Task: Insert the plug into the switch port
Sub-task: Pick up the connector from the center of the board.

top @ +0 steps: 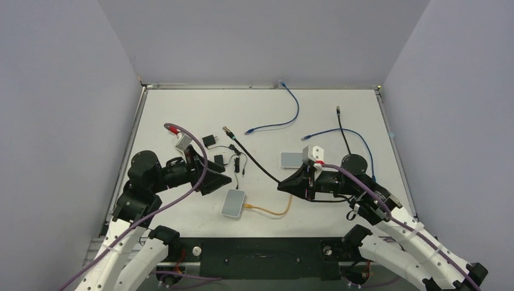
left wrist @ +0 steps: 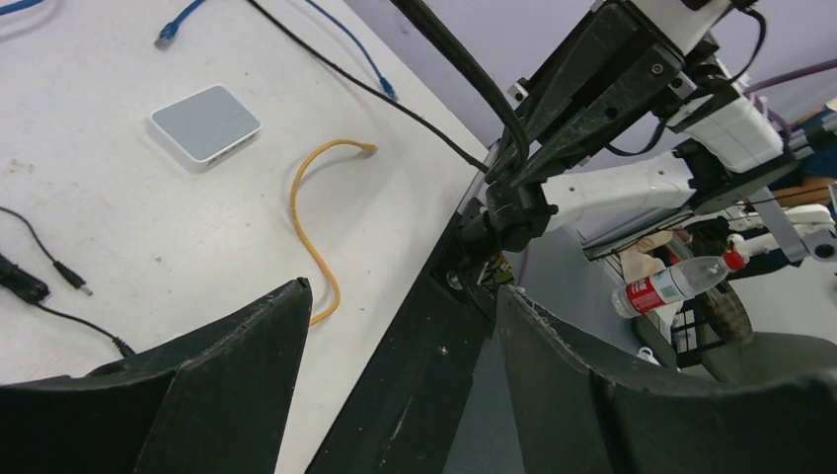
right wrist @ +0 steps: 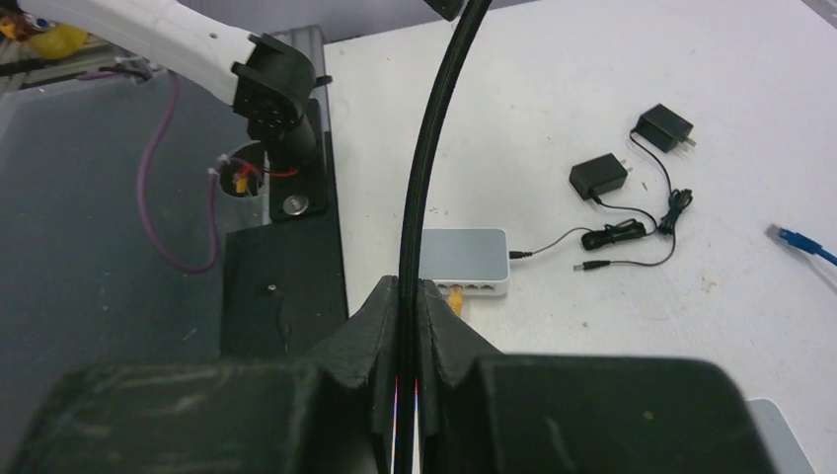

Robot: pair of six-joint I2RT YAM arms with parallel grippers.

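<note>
The switch (top: 234, 203) is a flat white box with a grey top, lying near the table's front edge. In the right wrist view the switch (right wrist: 464, 259) shows its row of ports on the narrow edge, with a yellow plug (right wrist: 456, 296) in one. My right gripper (top: 282, 185) is shut on a black cable (top: 254, 160) partway along it. The cable's plug (top: 227, 129) sticks out in the air towards the back left, away from the switch. In its own view, the right gripper (right wrist: 407, 286) pinches the cable (right wrist: 424, 148) tight. My left gripper (top: 221, 180) hovers open and holds nothing, just left of the switch.
A second similar white box (top: 291, 159) lies by the right gripper. Two black power adapters (top: 210, 141) with thin leads sit behind the left gripper. Blue cables (top: 285, 112) trail across the back. A yellow cable (top: 273, 211) curls right from the switch.
</note>
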